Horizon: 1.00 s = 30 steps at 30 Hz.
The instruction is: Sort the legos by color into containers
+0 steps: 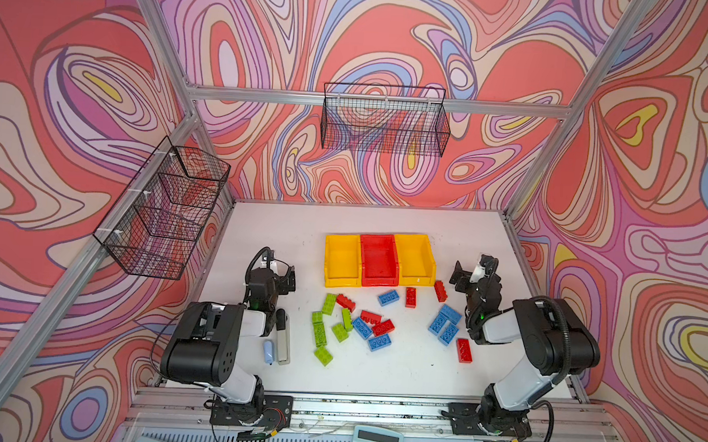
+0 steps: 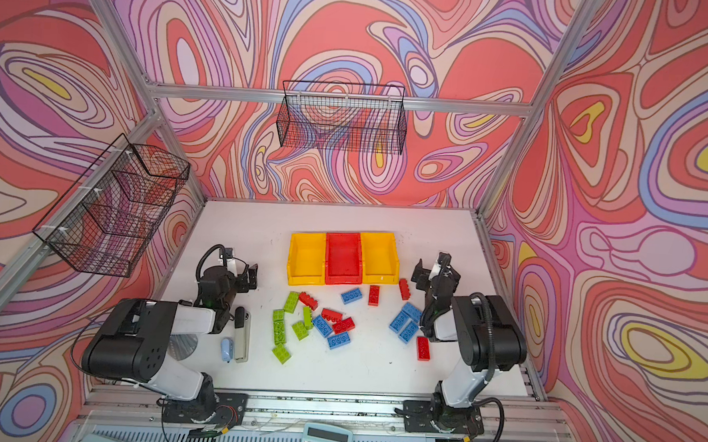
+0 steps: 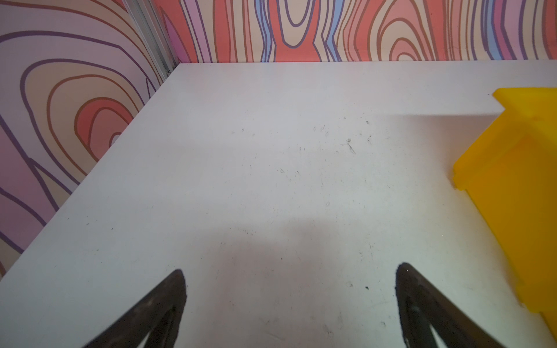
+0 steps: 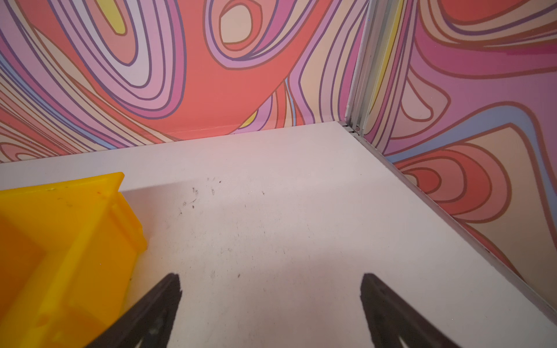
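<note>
Sorting not yet begun: the legos (image 1: 362,327) lie scattered on the table (image 1: 377,373), near three seemingly empty containers (image 1: 377,260). Your left gripper (image 3: 289,271) and right gripper (image 4: 271,275) gape, holding nothing. Next, you reach back for a brick.

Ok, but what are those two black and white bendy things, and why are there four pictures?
They are two robot arms. Each ends in a gripper, a pincher with two fingers. Two pictures come from two cameras high above, looking down on the whole white table. The other two come from small cameras on the arms' wrists, so you see black fingertips poking in. The left gripper and the right gripper are both open and hold nothing. On the table lie the legos, red, blue and green, all loose. Behind them stand three containers, yellow, red, yellow, side by side and empty.
</note>
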Motion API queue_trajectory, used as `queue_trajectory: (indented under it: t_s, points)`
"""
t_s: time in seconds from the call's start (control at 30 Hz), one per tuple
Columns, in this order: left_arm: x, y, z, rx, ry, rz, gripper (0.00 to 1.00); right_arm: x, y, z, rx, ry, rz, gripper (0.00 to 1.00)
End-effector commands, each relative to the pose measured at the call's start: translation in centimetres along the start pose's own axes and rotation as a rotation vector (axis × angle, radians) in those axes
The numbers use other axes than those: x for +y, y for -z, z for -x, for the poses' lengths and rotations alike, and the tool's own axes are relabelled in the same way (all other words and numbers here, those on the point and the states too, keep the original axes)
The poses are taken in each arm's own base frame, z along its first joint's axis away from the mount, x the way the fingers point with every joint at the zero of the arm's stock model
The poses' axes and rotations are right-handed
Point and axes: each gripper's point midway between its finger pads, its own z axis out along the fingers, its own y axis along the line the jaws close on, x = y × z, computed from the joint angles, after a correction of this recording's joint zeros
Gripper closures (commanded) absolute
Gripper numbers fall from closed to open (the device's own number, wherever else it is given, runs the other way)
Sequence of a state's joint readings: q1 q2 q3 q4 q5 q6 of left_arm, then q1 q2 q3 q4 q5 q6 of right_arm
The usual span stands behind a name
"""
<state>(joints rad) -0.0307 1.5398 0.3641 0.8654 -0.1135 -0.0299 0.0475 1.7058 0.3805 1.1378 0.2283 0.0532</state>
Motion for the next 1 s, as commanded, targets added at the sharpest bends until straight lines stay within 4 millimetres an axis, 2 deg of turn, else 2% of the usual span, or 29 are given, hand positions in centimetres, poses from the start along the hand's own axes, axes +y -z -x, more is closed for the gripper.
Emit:
queue_trajectory:
  t_s: [0.0, 0.8, 0.97]
  points:
    - [0.31, -0.16, 1.10, -0.036, 0.003, 0.014, 0.00, 0.04, 0.19, 0.29, -0.017, 0.001, -0.004, 0.02]
    - [0.23, -0.23, 1.16, -0.034, -0.001, 0.010, 0.00, 0.08, -0.01, 0.17, -0.008, 0.003, -0.004, 0.02]
    - [-0.55, -0.28, 1.31, -0.018, -0.021, -0.034, 0.00, -0.02, 0.24, 0.51, -0.021, 0.001, -0.008, 0.02]
